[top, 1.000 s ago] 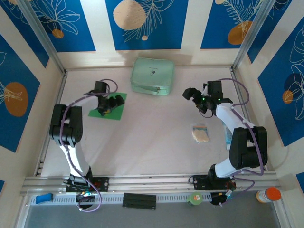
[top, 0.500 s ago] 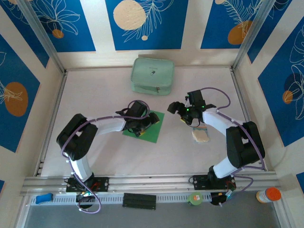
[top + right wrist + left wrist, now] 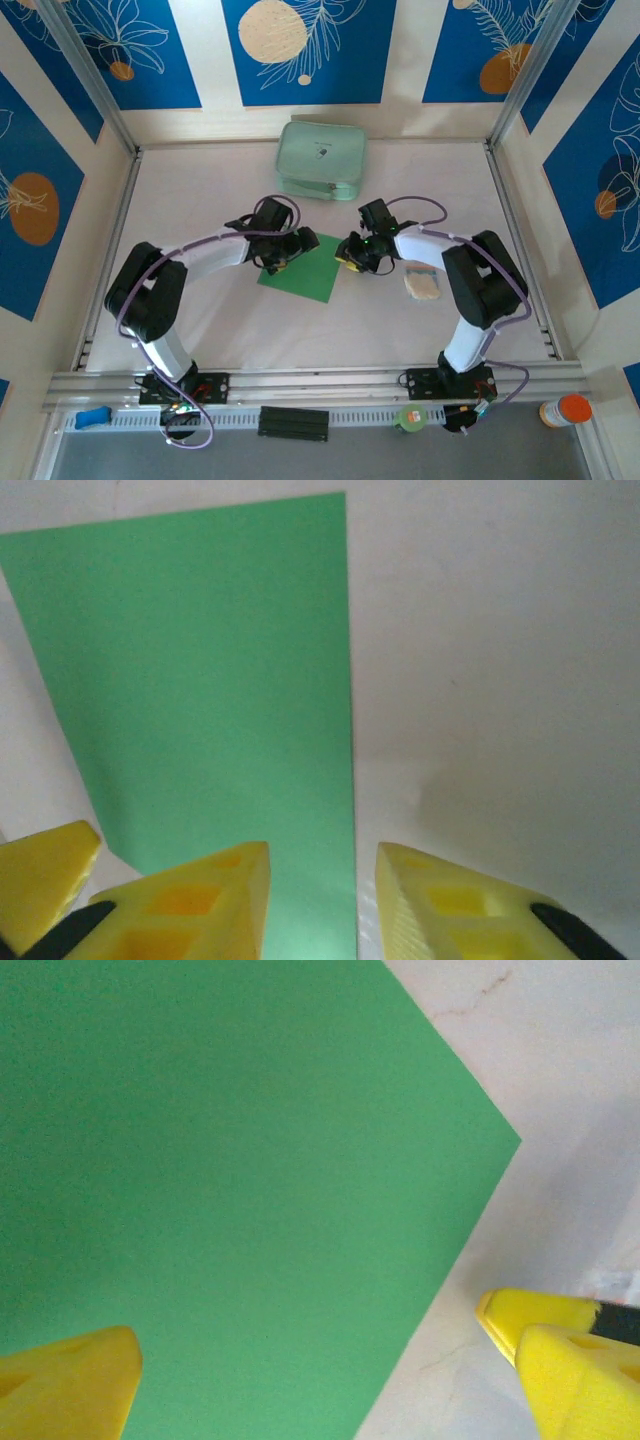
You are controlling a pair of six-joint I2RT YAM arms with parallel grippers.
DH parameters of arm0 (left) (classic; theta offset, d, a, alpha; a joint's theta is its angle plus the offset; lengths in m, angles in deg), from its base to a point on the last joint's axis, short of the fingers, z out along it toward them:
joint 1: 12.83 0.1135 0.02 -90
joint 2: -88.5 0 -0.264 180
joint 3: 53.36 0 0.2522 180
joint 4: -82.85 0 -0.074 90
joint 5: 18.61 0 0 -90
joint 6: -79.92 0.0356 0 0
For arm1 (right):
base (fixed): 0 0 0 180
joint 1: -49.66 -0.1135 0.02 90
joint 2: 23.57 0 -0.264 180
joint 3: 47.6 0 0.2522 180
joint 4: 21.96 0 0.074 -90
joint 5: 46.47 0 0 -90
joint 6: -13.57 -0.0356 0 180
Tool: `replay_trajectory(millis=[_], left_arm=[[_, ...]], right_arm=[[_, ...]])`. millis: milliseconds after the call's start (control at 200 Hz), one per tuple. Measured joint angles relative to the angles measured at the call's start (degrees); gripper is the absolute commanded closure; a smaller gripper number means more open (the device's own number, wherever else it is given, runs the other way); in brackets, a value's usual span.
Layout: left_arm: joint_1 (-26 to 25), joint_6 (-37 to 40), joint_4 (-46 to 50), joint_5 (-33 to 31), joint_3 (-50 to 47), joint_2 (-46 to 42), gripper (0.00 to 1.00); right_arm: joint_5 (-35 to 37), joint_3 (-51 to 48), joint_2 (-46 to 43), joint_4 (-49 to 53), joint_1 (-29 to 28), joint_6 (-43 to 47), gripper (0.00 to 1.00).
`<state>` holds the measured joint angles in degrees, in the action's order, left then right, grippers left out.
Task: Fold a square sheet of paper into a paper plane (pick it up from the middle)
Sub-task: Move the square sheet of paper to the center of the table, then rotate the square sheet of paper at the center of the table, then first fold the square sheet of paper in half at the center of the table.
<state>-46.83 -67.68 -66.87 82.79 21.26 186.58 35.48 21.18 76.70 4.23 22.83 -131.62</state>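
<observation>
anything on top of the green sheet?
Nothing lies on the green sheet in either wrist view. From above, the left gripper covers its far-left part, so that patch is hidden.

The thin bright green square sheet of paper point(image 3: 308, 272) is looking matt, smooth and uncreased. The white table top point(image 3: 580, 1110) beneath it is showing a smooth, faintly veined finish with little shine. The left gripper point(image 3: 310, 1370) and the right gripper point(image 3: 320, 905) are showing yellow fingers point(image 3: 450, 910) of matt moulded plastic. The pale mint-green zip pouch point(image 3: 321, 160) is appearing soft, with a slight sheen.
</observation>
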Motion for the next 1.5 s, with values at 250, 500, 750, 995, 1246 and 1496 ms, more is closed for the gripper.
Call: replay_trajectory(millis=[250, 500, 750, 995, 1246, 1496], left_arm=[[0.39, 6.67, 3.52, -0.28, 3.37, 4.61, 0.18], [0.46, 3.8, 2.49, -0.11, -0.07, 4.44, 0.18], [0.33, -3.37, 1.05, 1.46, -5.14, -0.35, 0.09], [0.24, -2.23, 7.08, -1.4, -4.26, -3.02, 0.0], [-1.11, 15.04, 18.27, -6.12, 10.1, 0.76, 0.01], [-3.65, 28.17, 28.15, -10.21, 21.0, 10.64, 0.01]], right_arm=[[-0.22, 5.6, 4.28, 0.04, -0.17, 0.0, 0.76], [0.11, 9.29, 8.02, 1.95, -0.17, 1.75, 0.76], [-1.64, 14.14, 12.41, 3.74, -0.5, 4.48, 0.71], [-4.17, 15.89, 12.96, 3.96, 0.2, 6.23, 0.62], [-1.4, 12.28, 2.16, 3.23, 2.64, 6.75, 0.26], [2.49, 4.26, -6.14, 2.71, 8.9, 7.41, 0.14]])
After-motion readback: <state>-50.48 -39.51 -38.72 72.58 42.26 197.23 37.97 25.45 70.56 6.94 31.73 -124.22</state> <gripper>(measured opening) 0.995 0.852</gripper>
